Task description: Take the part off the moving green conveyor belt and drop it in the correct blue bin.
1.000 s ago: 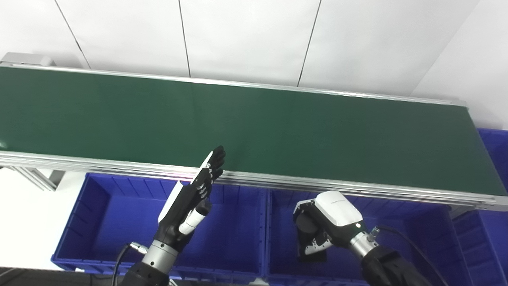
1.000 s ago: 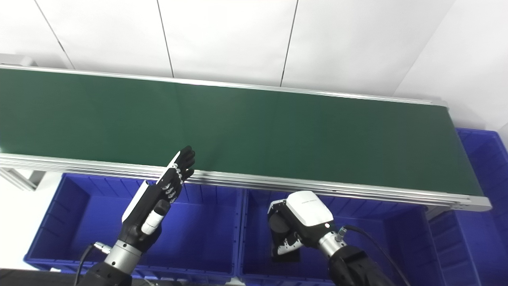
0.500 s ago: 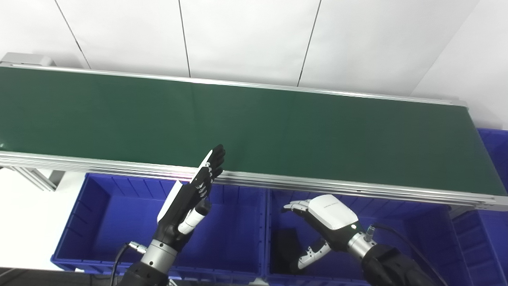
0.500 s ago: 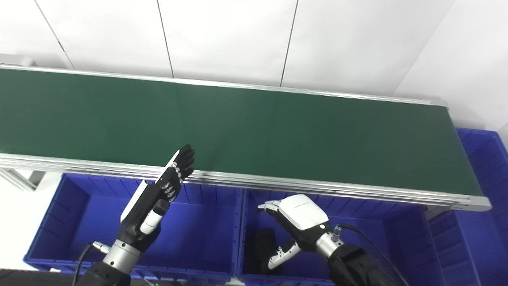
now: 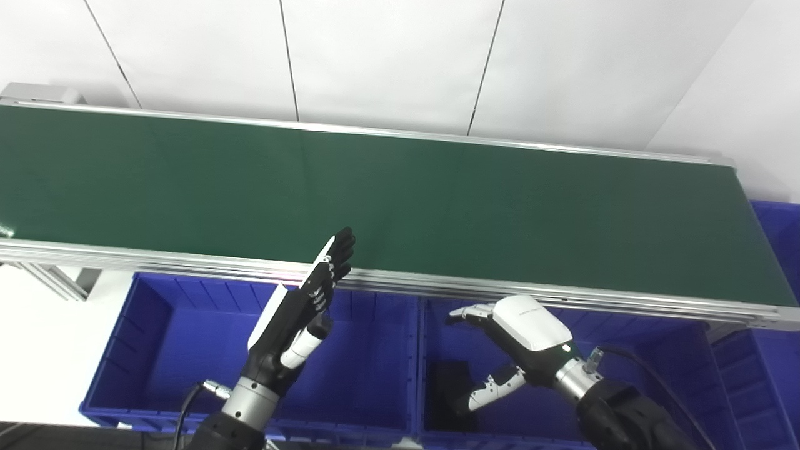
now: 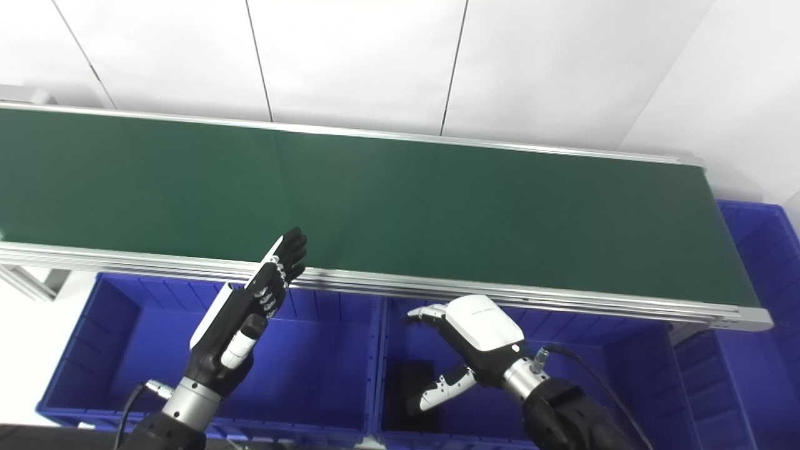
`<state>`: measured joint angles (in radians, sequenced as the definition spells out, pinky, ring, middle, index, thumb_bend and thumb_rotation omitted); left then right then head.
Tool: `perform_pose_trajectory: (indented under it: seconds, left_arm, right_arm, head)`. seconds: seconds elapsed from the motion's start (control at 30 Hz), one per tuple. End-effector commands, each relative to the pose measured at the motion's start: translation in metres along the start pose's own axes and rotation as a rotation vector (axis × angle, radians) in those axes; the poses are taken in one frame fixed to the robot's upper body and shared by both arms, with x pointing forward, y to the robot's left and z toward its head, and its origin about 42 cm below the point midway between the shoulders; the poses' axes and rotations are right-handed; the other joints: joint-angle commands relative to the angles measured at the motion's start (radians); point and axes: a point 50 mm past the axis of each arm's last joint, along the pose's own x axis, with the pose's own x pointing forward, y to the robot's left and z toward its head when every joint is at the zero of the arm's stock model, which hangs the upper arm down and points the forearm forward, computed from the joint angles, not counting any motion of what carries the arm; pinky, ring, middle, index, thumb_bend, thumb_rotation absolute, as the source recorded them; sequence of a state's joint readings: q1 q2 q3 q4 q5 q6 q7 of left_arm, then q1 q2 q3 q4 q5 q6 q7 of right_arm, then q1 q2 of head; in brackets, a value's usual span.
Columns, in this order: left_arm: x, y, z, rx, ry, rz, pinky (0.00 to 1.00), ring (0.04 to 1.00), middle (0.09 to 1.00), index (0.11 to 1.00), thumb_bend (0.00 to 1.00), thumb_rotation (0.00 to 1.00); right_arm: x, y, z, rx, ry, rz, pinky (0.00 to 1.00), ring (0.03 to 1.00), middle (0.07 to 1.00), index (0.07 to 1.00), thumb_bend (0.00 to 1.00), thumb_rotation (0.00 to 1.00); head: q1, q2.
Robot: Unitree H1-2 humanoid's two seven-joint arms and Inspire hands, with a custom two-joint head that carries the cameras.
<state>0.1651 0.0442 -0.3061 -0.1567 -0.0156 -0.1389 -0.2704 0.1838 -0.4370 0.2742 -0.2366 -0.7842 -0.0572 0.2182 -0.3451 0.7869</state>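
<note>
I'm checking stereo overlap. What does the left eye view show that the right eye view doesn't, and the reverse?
Only the left eye view: more of the support struts under the belt's left end.
Only the right eye view: the frame's right end corner whole, and more of the far-right bin.
Both: the green conveyor belt with no part on it, the left hand open by the near rail, and the right hand open above a dark part lying in the middle bin.

White panelled wall (image 5: 387, 56) behind; aluminium frame strut (image 5: 53, 281) lower left
</note>
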Motion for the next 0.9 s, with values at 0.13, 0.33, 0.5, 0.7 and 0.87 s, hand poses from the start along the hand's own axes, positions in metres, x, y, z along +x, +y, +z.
perform_pose_trajectory:
  seconds: [0.13, 0.33, 0.5, 0.7, 0.87]
  left_arm:
    - [0.006, -0.002, 0.006, 0.008, -0.061, -0.010, 1.00, 1.000, 1.000, 1.000, 0.87, 0.92]
    - [0.013, -0.008, 0.003, 0.018, -0.087, -0.026, 1.00, 1.000, 1.000, 1.000, 0.86, 0.92]
    - [0.019, -0.017, 0.001, 0.045, -0.094, -0.027, 1.00, 1.000, 1.000, 1.000, 0.85, 0.93]
    - [0.023, -0.024, 0.001, 0.069, -0.099, -0.030, 1.00, 1.000, 1.000, 1.000, 0.85, 0.89]
    - [0.020, -0.025, 0.002, 0.082, -0.094, -0.021, 1.00, 1.000, 1.000, 1.000, 0.85, 0.88]
  right_arm:
    - [-0.016, -0.020, 0.025, 0.151, -0.194, -0.206, 0.54, 0.657, 0.739, 0.759, 1.00, 0.70]
    - [-0.033, -0.022, 0.035, 0.288, -0.300, -0.318, 0.60, 0.727, 0.811, 0.827, 1.00, 0.89]
    - [-0.034, -0.016, 0.026, 0.492, -0.340, -0.427, 0.70, 0.822, 0.889, 0.894, 1.00, 0.97]
    - [-0.025, -0.008, 0.026, 0.766, -0.287, -0.572, 0.80, 0.862, 0.902, 0.940, 1.00, 1.00]
    - [-0.019, 0.010, 0.022, 0.927, -0.253, -0.603, 0.85, 0.879, 0.918, 0.967, 1.00, 1.00]
  head:
    - [0.072, -0.024]
    - [0.173, -0.045]
    - [0.257, -0.069]
    - [0.319, -0.100]
    - [0.326, -0.106]
